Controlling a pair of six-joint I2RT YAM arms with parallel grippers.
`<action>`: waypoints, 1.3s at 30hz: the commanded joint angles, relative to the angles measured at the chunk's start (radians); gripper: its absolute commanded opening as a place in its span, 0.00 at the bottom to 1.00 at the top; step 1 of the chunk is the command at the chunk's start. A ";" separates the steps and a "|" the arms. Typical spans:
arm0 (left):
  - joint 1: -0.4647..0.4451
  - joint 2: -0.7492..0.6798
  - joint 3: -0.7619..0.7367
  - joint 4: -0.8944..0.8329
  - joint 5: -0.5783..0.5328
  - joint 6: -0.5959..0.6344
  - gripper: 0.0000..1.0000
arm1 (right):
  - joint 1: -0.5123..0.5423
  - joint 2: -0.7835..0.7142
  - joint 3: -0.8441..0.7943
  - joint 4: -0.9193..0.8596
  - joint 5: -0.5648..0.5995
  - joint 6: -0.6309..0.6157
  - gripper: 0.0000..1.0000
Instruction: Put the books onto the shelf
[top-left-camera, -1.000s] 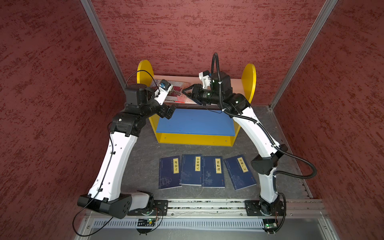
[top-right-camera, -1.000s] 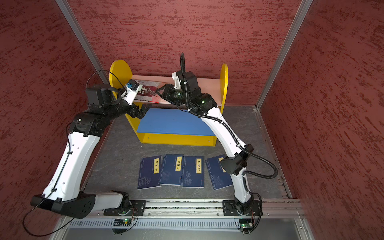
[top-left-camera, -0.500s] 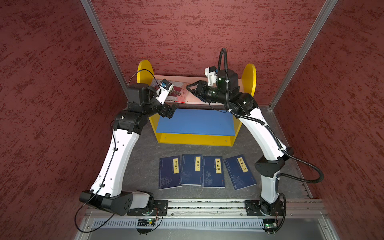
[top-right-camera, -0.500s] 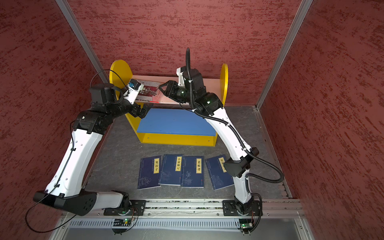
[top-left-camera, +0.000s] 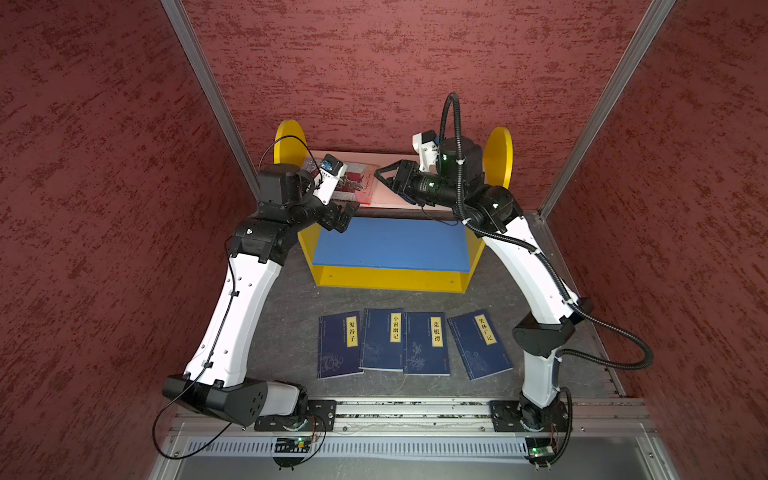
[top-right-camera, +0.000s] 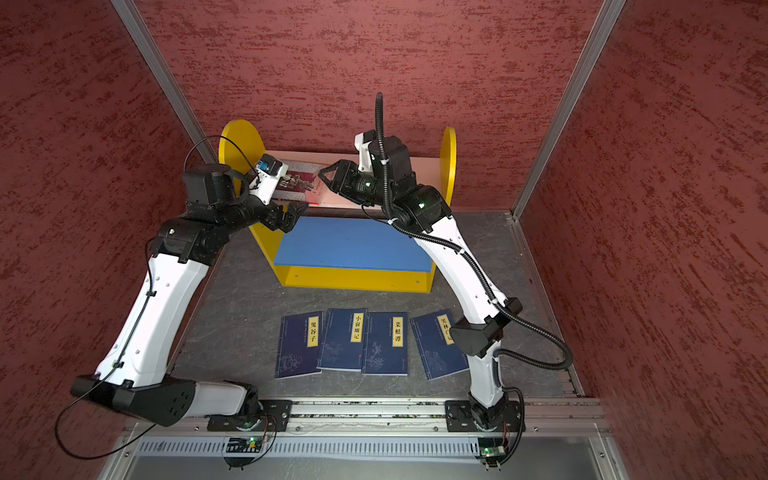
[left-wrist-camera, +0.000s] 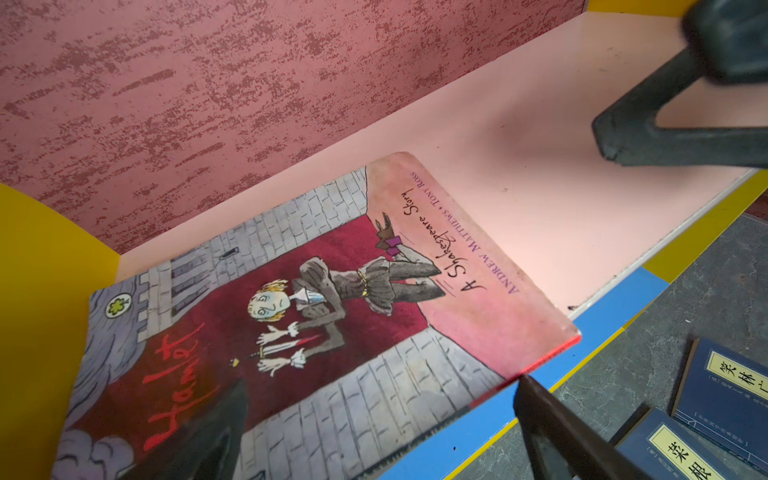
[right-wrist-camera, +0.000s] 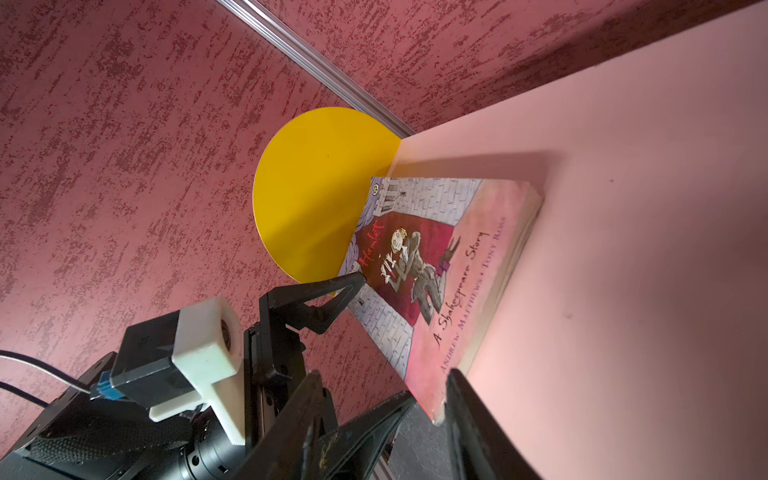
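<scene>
- Tabletop (top-left-camera: 494, 295): dark grey with pale stone veining, matte; ends at the front in an aluminium rail (top-left-camera: 415, 409) carrying both arm bases.
- Walls (top-left-camera: 374, 62): rough red-brown textured panels at the back and on both sides, joined by slanting aluminium posts (top-left-camera: 206, 83) in both top views.
- Shelf (top-left-camera: 390, 280): stands at the back of the tabletop against the back wall, with yellow round-topped side panels (top-left-camera: 291, 126) at each end and a pale pink upper board (left-wrist-camera: 540, 145) behind and above a blue lower board (top-left-camera: 390, 245).
- Illustrated book (left-wrist-camera: 332, 311): lies flat, cover up, on the left part of the pink upper board, close to the left side panel, one corner poking past the board's front edge.
- Row of four navy books (top-left-camera: 428, 343): lies flat on the tabletop in front of the shelf, between the two arms, yellow title labels up; the left three touch or slightly overlap, and the rightmost navy book (top-left-camera: 478, 345) sits tilted beside them.
- Left gripper (left-wrist-camera: 382, 384): released, jaws spread wide, one finger over the illustrated book's cover and the other past its front corner above the blue board; cannot tell whether either touches.
- Right gripper (top-left-camera: 380, 176): released, jaws partly apart with nothing between; hovers over the bare middle of the pink board, apart from the illustrated book.
</scene>
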 joint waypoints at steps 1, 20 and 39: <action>0.009 0.010 0.028 0.017 0.003 -0.019 0.99 | 0.005 -0.039 -0.018 -0.003 0.009 -0.012 0.49; 0.000 -0.034 0.082 -0.032 0.010 -0.030 0.99 | 0.015 -0.102 -0.060 -0.002 0.059 -0.055 0.50; -0.171 -0.441 -0.404 -0.332 0.247 -0.303 0.99 | 0.178 -0.949 -1.311 0.146 0.061 -0.140 0.52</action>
